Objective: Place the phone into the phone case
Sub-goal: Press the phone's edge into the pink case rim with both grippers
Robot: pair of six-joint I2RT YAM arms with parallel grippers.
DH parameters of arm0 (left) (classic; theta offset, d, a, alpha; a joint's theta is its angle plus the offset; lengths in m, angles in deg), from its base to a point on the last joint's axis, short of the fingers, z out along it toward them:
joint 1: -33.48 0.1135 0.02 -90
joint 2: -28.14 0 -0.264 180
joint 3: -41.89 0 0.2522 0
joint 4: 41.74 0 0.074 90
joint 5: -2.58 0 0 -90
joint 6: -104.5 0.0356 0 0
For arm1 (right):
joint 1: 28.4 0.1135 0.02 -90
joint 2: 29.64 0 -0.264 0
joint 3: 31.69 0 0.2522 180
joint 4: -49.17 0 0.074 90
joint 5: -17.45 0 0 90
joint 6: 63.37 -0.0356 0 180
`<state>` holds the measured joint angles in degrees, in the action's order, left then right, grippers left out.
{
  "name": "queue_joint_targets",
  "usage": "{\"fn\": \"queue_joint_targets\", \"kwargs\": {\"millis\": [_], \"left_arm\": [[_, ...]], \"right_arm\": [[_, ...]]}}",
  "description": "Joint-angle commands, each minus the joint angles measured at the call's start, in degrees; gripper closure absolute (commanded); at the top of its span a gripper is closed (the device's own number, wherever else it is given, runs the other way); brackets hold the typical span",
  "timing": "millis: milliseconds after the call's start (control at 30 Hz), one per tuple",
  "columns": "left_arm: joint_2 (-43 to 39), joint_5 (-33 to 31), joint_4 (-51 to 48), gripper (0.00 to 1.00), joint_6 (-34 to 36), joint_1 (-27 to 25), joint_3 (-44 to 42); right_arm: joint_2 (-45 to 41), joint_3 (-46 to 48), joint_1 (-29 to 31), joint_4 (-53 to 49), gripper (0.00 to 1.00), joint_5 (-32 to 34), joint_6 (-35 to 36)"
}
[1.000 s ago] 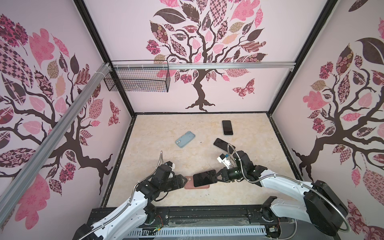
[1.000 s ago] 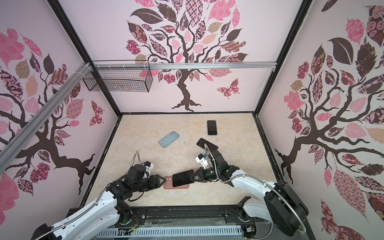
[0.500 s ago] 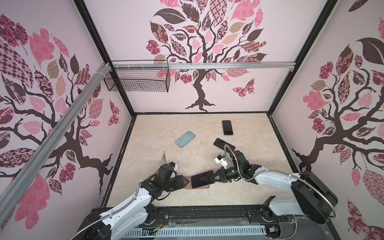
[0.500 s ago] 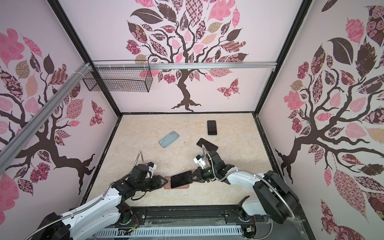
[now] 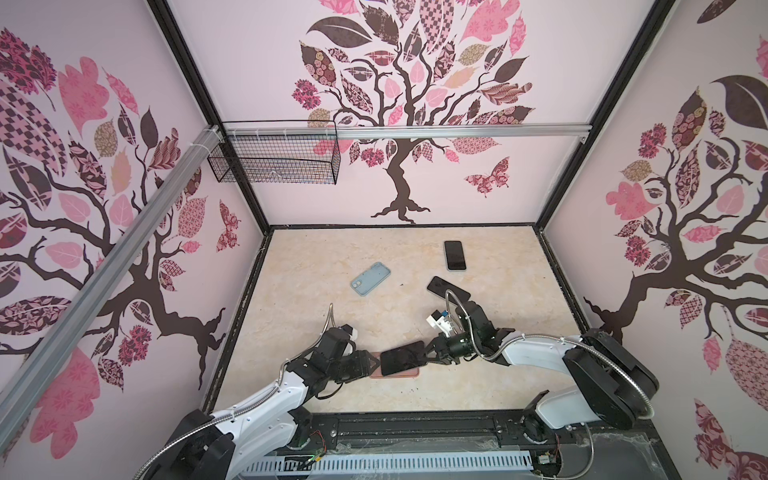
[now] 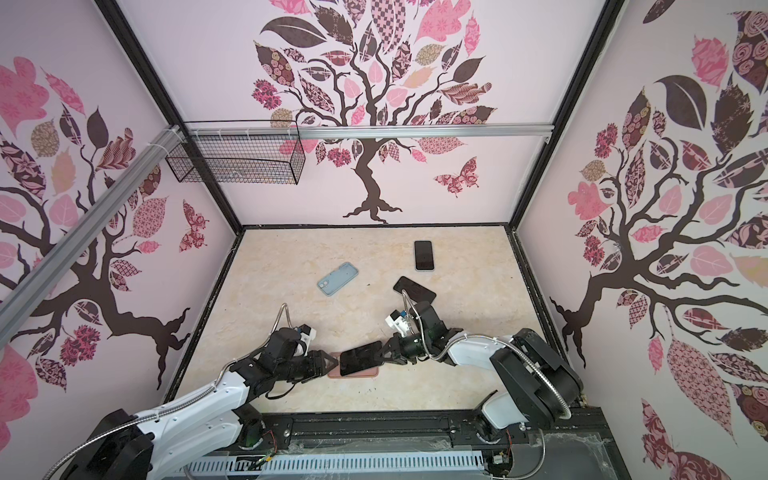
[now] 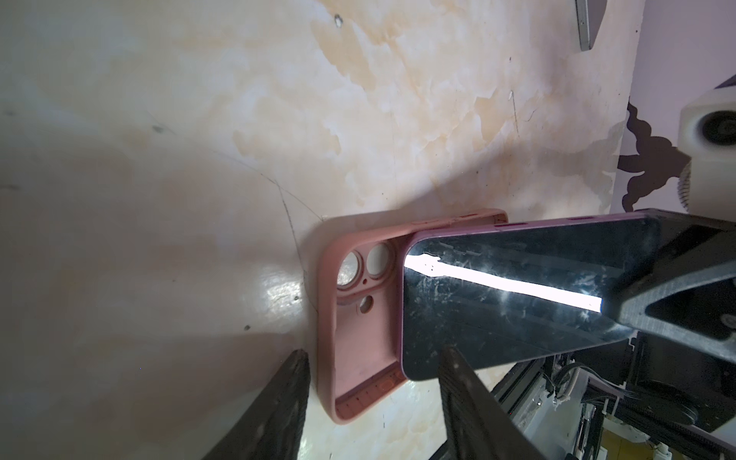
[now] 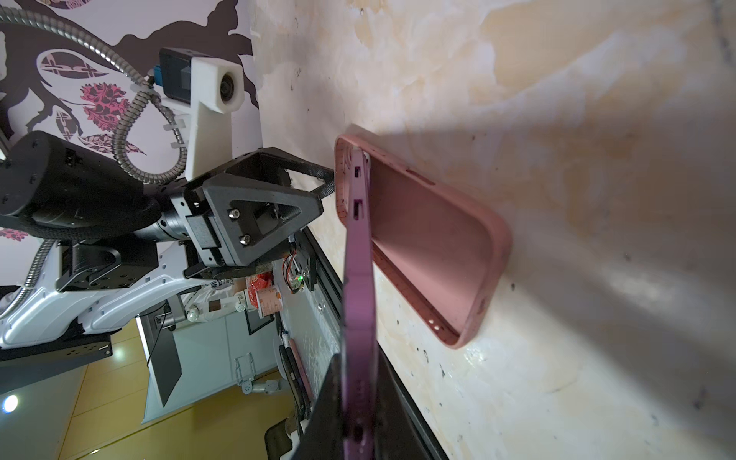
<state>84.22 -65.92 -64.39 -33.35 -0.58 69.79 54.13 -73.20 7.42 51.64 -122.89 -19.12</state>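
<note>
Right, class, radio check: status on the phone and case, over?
Right claw shut on phone, held angled over pink case. Left claw open at the case's camera-hole end. Phone not seated yet. Nothing blocking, over.

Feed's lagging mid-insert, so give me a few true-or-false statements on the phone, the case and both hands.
1. The right hand grips the phone. True.
2. The phone sits fully in the pink case. False: it is tilted, its gripped end raised off the case.
3. The left hand is shut on the case. False: its jaws stand open at the case's end.
4. The case lies hollow side up on the table. True.
</note>
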Motion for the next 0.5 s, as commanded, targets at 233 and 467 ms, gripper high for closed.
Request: {"fn": "queue_joint_targets", "kwargs": {"millis": [233, 467], "left_arm": [[4.9, 3.1, 6.1, 0.48, 0.6, -0.1, -0.9], [6.8, 3.0, 6.9, 0.50, 1.4, 0.0, -0.7]], "right_arm": [[5.1, -2.9, 1.3, 3.2, 1.00, -1.1, 1.0], [8.1, -4.1, 3.1, 3.1, 1.00, -0.7, 2.2]]}}
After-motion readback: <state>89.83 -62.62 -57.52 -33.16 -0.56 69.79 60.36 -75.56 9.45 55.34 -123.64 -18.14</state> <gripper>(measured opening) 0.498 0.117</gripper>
